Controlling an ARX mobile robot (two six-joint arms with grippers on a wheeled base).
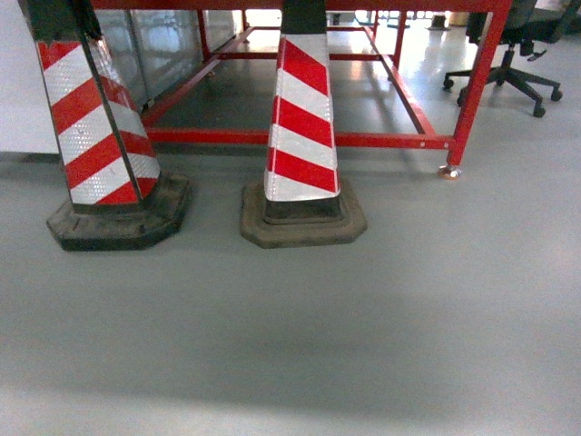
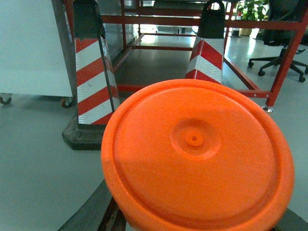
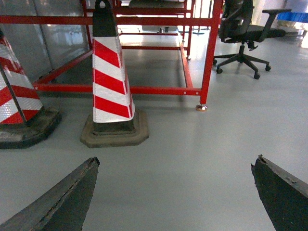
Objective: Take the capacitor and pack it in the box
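A large round orange capacitor fills the left wrist view, its flat end facing the camera. My left gripper is shut on it; a dark finger shows at its lower left, and the fingertips are hidden behind it. My right gripper is open above bare grey floor, its two dark fingers wide apart with nothing between them. The box is out of view. Neither gripper shows in the head view.
Two red-and-white striped cones stand on black bases just ahead. Behind them is a low red metal frame. A black office chair is at the far right, and a white cabinet on casters at the left.
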